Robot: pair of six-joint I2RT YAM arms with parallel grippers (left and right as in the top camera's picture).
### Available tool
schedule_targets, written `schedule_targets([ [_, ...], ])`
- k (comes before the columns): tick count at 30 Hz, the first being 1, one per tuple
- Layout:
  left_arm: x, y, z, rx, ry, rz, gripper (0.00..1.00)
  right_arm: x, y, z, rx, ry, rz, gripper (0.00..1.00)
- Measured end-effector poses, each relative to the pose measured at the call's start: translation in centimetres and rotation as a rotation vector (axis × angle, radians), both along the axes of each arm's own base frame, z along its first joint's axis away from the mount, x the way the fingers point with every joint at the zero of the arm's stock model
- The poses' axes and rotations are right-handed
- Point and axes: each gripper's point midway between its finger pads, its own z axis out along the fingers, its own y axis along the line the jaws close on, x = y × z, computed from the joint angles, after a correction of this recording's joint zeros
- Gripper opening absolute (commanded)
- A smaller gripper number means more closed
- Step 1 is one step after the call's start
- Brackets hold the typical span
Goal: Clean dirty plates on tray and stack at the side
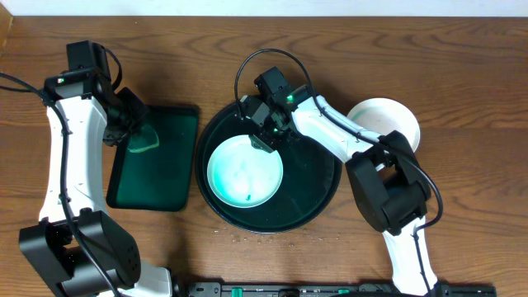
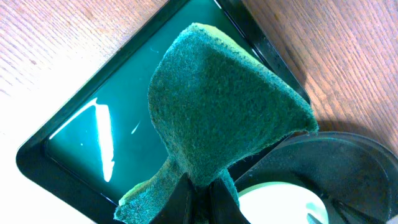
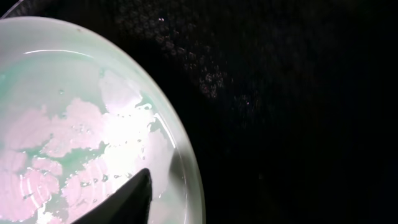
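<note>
One pale turquoise plate (image 1: 245,172) lies in the left half of the round black tray (image 1: 318,186). It is wet with pale green smears in the right wrist view (image 3: 62,124). My right gripper (image 1: 268,139) is at its upper right rim. It looks open: one finger (image 3: 124,199) lies over the plate's inside near the rim, and the other is lost against the black tray (image 3: 298,93). My left gripper (image 1: 136,132) is shut on a green sponge (image 2: 224,106) above the rectangular green tray (image 2: 93,143). A white plate (image 1: 388,120) sits on the table right of the tray.
The green tray (image 1: 165,190) lies just left of the black tray, their edges close. The right arm reaches across the black tray's upper right part. The black tray's rim (image 2: 348,162) and the plate (image 2: 280,205) show at the lower right of the left wrist view.
</note>
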Motion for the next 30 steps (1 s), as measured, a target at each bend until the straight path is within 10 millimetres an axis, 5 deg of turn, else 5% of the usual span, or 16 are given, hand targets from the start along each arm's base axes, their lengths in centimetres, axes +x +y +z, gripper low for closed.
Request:
schedule_targets([
  [4,0.0,0.0,0.0,0.0,0.0,0.0,0.07,0.0,0.1,-0.7,-0.039,0.01,-0.004,0.08],
  [6,0.0,0.0,0.0,0.0,0.0,0.0,0.07,-0.1,0.4,-0.7,-0.067,-0.003,-0.004,0.01],
  [13,0.0,0.0,0.0,0.0,0.0,0.0,0.07,-1.4,1.7,0.6,-0.191,-0.052,-0.036,0.01],
  [17,0.0,0.0,0.0,0.0,0.0,0.0,0.07,-1.4,1.0,2.7,-0.217,0.013,-0.198,0.01],
  [24,0.0,0.0,0.0,0.0,0.001,0.0,0.07,0.8,-4.7,3.4,-0.292,0.115,-0.685,0.01],
  [26,0.0,-0.1,0.0,-0.001,0.002,-0.001,0.07,1.4,-6.2,3.1,-0.305,0.123,-0.776,0.06],
  [30,0.0,-0.4,-0.1,0.001,0.005,-0.013,0.07,0.8,-7.8,1.9,-0.349,0.155,-0.843,0.43],
])
